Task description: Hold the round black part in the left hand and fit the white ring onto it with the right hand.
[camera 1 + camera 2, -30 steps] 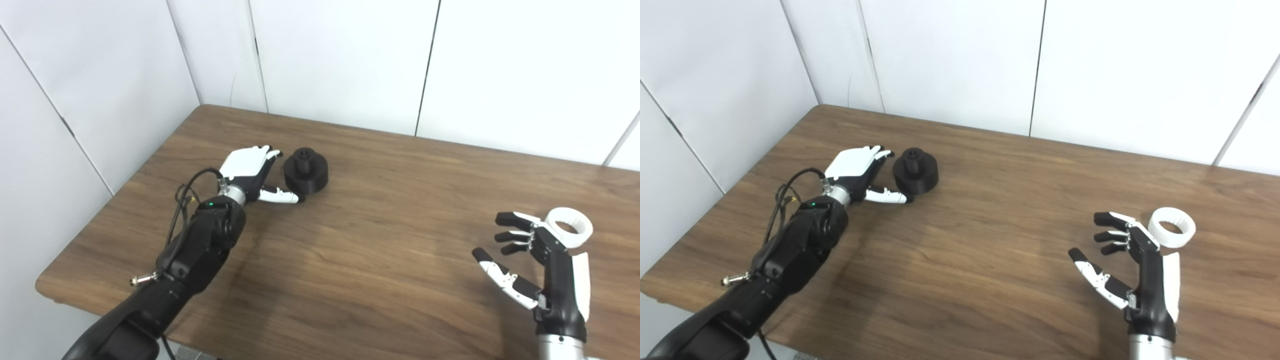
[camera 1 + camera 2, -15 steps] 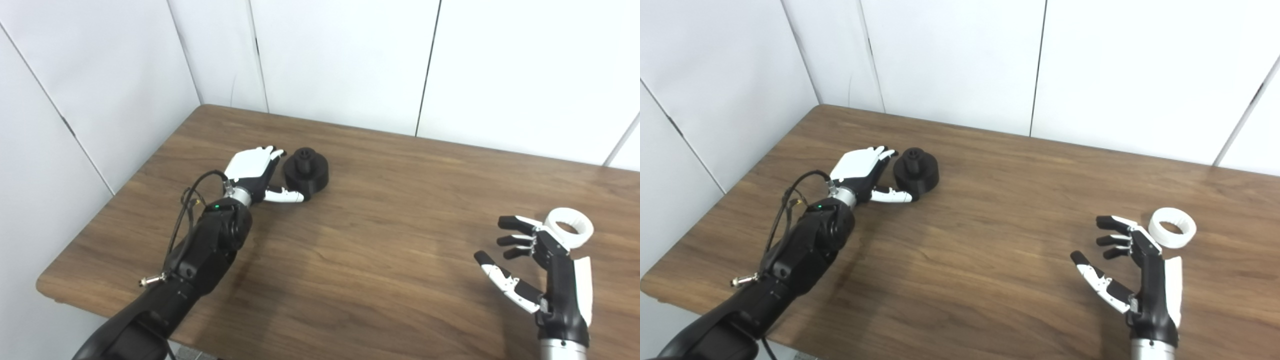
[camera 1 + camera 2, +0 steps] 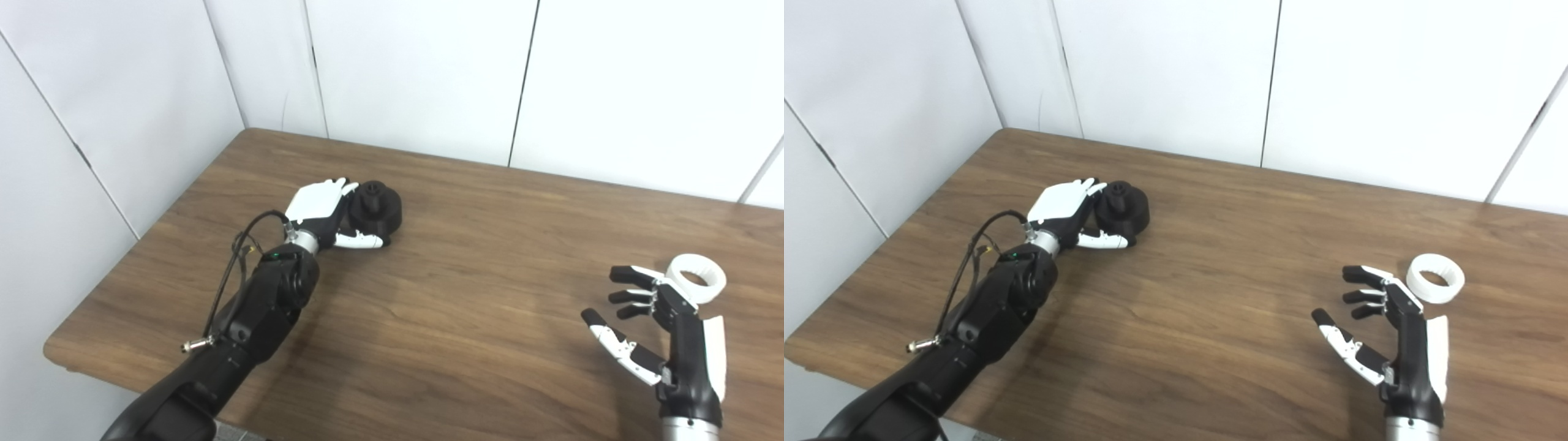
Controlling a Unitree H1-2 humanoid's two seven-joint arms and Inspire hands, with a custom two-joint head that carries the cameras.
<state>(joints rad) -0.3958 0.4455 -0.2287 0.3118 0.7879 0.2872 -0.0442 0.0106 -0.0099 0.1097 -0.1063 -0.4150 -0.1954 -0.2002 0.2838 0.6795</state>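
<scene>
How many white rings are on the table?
1. The white ring lies flat on the table near its right end, just beyond the open right hand. Nothing seems hidden.

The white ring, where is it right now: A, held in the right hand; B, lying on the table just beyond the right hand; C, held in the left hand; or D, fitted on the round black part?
B: the white ring lies flat on the table just past the open right hand, apart from it in the right eye view, far from the round black part.
</scene>
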